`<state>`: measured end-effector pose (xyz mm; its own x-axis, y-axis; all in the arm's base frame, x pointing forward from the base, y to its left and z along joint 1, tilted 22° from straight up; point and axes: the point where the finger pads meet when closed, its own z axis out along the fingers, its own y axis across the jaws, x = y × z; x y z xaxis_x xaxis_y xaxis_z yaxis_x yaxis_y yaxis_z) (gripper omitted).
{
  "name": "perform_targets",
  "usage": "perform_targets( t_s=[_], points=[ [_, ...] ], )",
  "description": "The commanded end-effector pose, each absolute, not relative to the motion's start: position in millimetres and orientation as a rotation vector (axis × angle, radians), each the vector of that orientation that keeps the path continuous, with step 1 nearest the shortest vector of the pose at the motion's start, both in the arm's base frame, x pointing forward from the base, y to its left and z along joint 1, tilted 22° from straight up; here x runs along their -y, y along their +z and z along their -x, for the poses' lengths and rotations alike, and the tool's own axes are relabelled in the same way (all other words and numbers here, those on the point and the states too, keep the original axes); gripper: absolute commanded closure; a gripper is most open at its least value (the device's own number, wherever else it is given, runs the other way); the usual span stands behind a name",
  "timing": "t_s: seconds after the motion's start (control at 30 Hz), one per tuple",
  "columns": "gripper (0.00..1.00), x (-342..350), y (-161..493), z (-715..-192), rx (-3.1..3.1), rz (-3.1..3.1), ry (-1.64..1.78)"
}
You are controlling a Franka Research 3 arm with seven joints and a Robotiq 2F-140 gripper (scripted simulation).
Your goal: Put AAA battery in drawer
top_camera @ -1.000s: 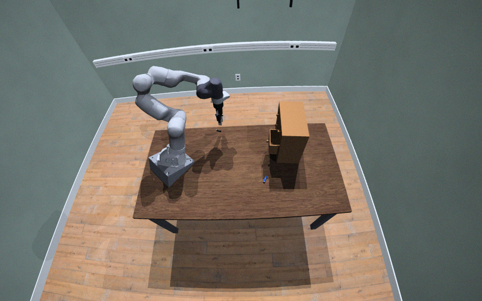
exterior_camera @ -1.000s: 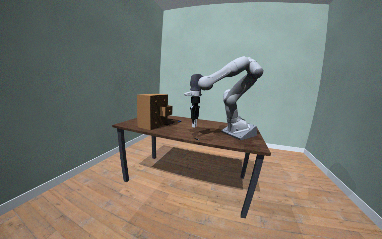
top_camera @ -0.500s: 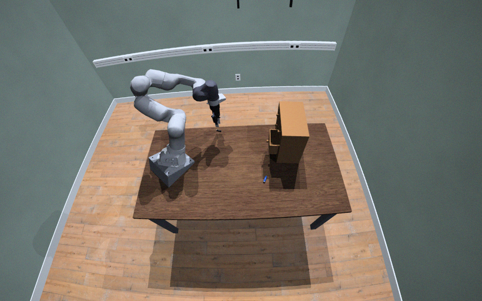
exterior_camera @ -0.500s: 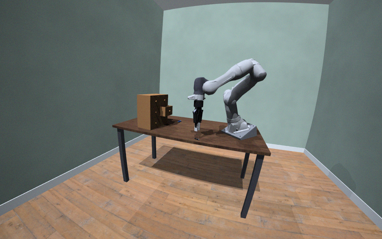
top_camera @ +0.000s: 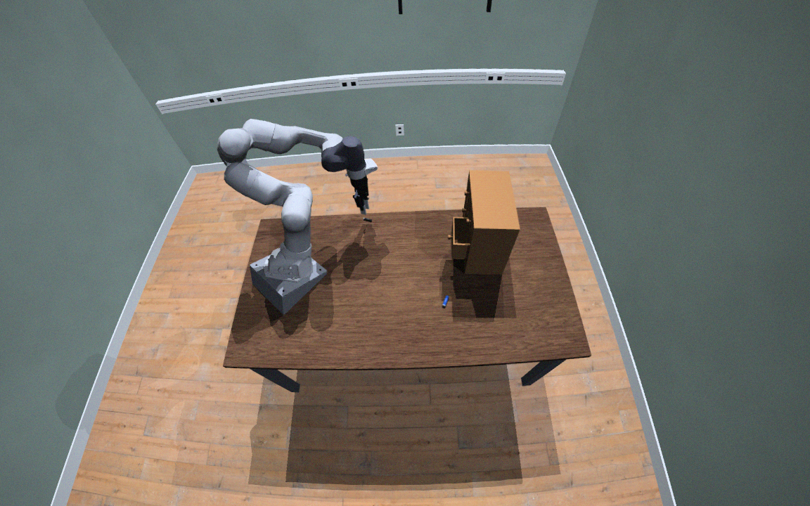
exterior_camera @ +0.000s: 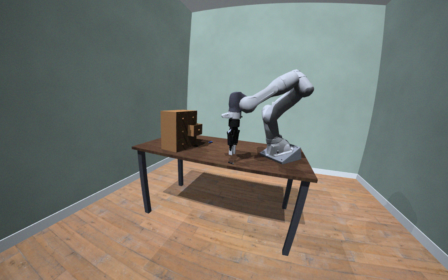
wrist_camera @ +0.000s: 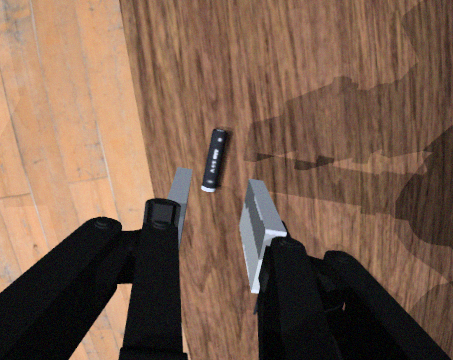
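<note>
Arm (top_camera: 269, 188): pale grey rounded links, dark wrist, grey wedge base (top_camera: 269, 295). End effector (wrist_camera: 216, 207): black linkages, grey pads.
</note>
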<state>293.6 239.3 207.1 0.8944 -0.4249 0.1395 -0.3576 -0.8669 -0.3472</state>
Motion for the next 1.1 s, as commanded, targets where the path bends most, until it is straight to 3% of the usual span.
perform_targets(
  t_s=[0.0, 0.1, 0.13, 1.07],
  points=[
    [0.72, -239.6, 206.6, -294.0, -0.615, 2.734, -0.303],
    [0.72, -239.6, 206.5, -294.0, -0.615, 2.734, -0.303],
    [0.77, -239.6, 206.5, -294.0, -0.615, 2.734, -0.303],
    [0.77, -240.6, 203.0, -295.3, -0.617, 2.735, -0.306]
  ],
)
